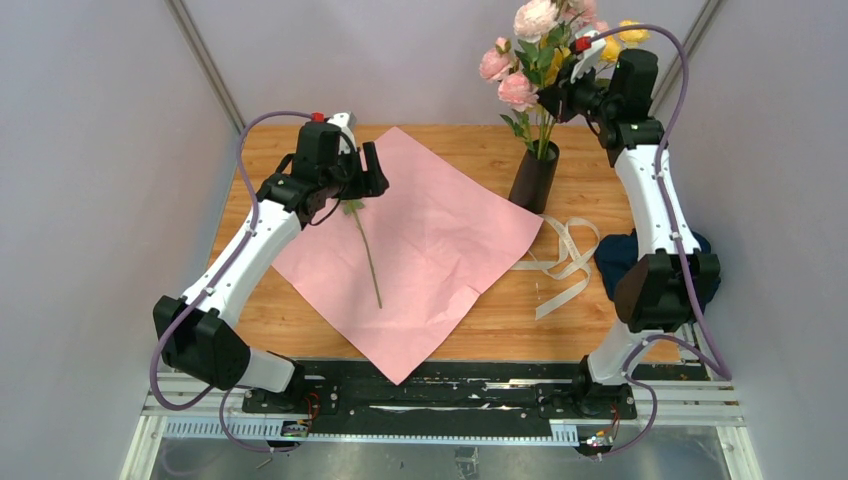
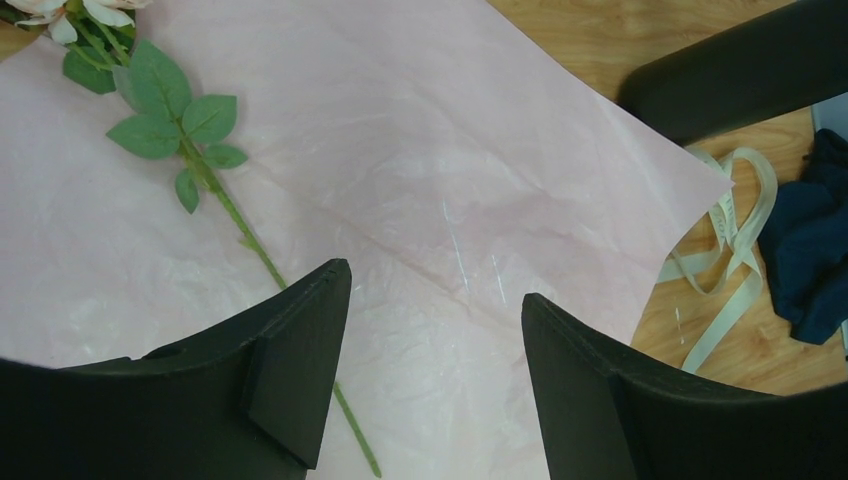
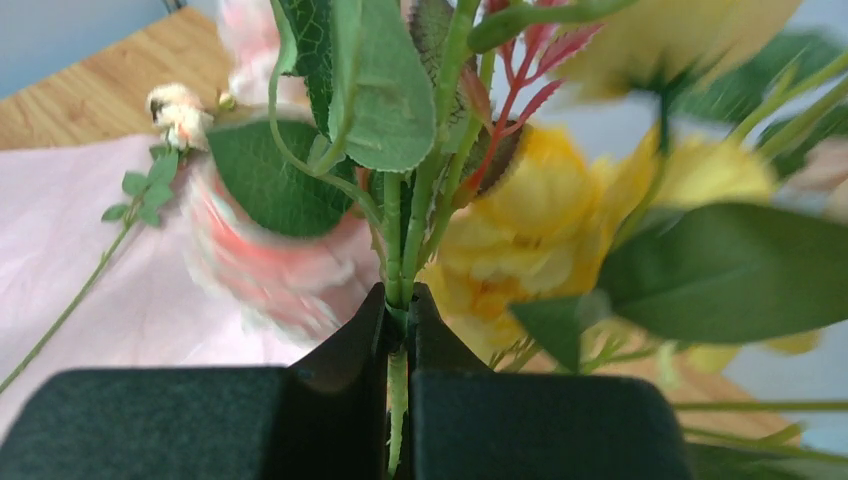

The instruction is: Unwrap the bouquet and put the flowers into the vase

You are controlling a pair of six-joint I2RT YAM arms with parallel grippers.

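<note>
Right gripper (image 3: 400, 300) pinches a stem of the flowers (image 1: 540, 45), already standing in the vase (image 1: 533, 178); left gripper (image 2: 435, 285) hangs open above a lone stem (image 1: 367, 250) on the wrapping paper (image 1: 440, 230); seating step, I judge; next, a gentle release.

Flowers (image 3: 530, 230) blurred (vase (image 2: 740, 70) cut by edge).

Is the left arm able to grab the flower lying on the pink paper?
Probably yes. The left tool hangs open well above the pink paper. The flower lies flat on that paper, well below the tool, with nothing on top of its stem.
</note>
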